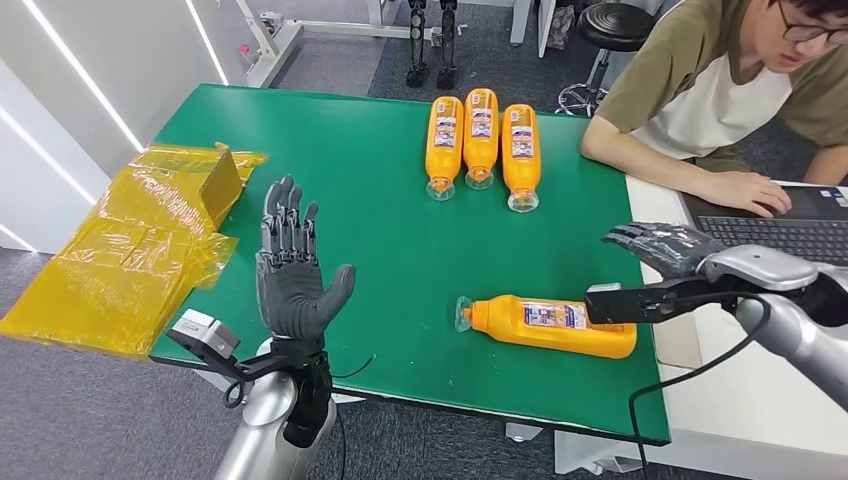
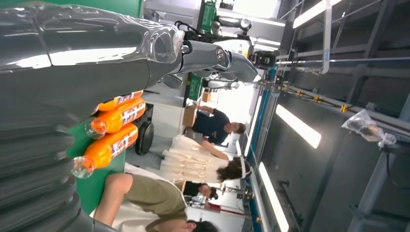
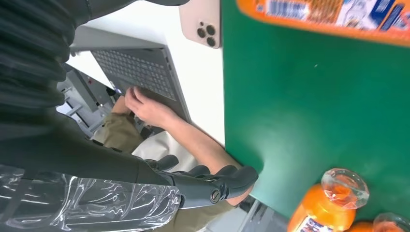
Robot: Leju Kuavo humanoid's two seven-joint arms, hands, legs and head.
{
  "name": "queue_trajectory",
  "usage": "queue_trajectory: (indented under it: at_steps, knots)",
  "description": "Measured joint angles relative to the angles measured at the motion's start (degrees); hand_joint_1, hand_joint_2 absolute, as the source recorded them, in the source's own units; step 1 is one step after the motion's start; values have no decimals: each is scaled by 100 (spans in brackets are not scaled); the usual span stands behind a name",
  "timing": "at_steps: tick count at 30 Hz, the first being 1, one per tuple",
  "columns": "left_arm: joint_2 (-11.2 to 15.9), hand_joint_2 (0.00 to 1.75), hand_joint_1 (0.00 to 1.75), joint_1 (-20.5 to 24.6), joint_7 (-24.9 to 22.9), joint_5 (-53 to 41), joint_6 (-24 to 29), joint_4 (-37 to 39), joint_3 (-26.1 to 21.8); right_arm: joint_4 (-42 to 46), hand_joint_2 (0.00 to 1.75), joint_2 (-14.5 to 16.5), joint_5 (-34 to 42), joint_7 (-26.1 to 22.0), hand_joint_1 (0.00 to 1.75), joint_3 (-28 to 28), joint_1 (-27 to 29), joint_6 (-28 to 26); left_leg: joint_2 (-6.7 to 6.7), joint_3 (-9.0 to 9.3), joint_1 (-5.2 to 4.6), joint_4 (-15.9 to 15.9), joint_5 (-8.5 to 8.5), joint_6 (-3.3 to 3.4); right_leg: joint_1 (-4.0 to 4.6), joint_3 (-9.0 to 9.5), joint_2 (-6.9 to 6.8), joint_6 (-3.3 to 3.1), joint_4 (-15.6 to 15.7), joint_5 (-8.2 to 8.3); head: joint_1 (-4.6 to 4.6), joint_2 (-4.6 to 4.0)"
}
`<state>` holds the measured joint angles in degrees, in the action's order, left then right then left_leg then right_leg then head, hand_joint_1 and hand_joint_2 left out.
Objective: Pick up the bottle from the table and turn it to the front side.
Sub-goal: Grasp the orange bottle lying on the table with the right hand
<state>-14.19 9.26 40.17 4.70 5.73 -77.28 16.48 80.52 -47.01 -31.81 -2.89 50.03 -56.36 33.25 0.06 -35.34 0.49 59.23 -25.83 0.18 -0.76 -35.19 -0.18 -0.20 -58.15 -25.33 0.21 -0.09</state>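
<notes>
An orange bottle (image 1: 548, 326) with a clear cap lies on its side on the green table (image 1: 380, 230), cap toward my left, label facing up. Its label edge (image 3: 329, 12) also appears in the right wrist view. My right hand (image 1: 665, 246) hovers open just beyond the bottle's base end, over the table's right edge, holding nothing. My left hand (image 1: 291, 268) is raised upright near the table's front left, fingers spread and empty. Three more orange bottles (image 1: 480, 140) lie side by side at the far middle, caps toward me, and appear in the left wrist view (image 2: 113, 130).
A person (image 1: 720, 90) sits at the far right, a hand on a laptop (image 1: 790, 225) on the white desk (image 1: 770, 400). A phone (image 3: 202, 21) lies by the laptop. Crumpled yellow plastic (image 1: 140, 245) covers the table's left edge.
</notes>
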Motion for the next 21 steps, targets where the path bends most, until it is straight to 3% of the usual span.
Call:
queue_trajectory:
  at_steps: [4, 10, 21]
  knots:
    - [1, 175, 0, -22, 0, 23, 38, -98, -52, -545, 175, 103, 307, -78, 0, 590, -455, -175, -8, -3, 1, 0, 2, 1, 2, 2, -13, 0, -1, 0, 0, 0]
    - [3, 175, 0, -29, 0, 73, 107, -146, -81, -1231, 175, 441, 444, -349, 0, 1153, -424, -1072, -9, -2, 1, 0, 1, 1, 2, 2, -13, 1, 0, -1, 0, 0]
    - [8, 175, 0, -28, 0, 121, 204, -148, -81, -1692, 175, 846, 598, -532, 0, 1543, -298, -1265, -3, 3, 2, -1, 1, 1, 2, 3, -5, 2, 0, -2, -1, 0]
